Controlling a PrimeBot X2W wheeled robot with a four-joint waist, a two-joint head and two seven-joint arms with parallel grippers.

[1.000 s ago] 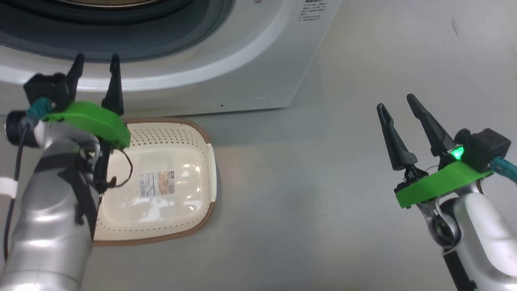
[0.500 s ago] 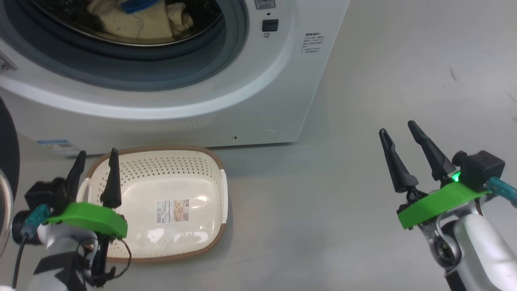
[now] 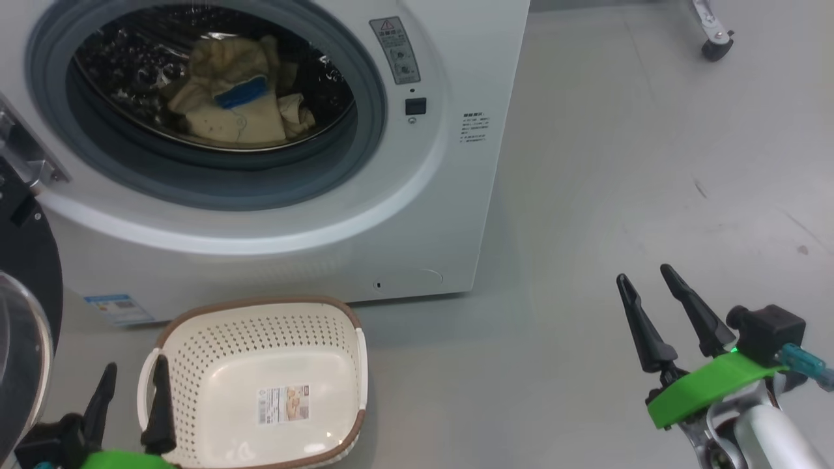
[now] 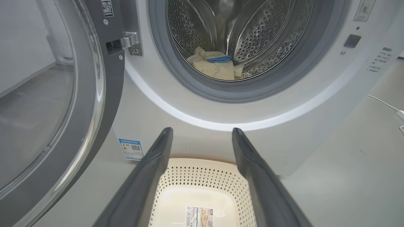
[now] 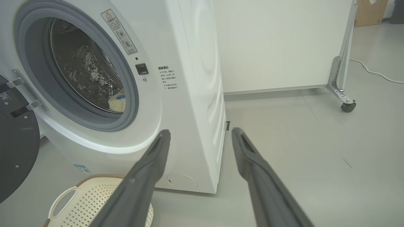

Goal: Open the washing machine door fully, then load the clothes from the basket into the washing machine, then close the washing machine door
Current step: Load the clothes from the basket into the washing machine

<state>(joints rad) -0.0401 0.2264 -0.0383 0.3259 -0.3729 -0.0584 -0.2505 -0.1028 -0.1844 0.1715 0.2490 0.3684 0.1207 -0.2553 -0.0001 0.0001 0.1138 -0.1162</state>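
Several pale yellow clothes are being held in the steel drum of the washing machine, whose door is being kept swung wide at its left. The basket is being kept on the floor just before the machine. The left gripper and right gripper are being held released, their 2 fingers spread.

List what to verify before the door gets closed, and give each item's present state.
1. Empty basket: ok, just its label lies inside.
2. All clothes inside the drum, off the grey seal: ok.
3. Open washing machine door, swung to the left: ok.
4. Open, empty left claw: ok.
5. Open, empty right claw, off to the side of the washing machine: ok.
6. Door's swing clears the basket: cannot tell.
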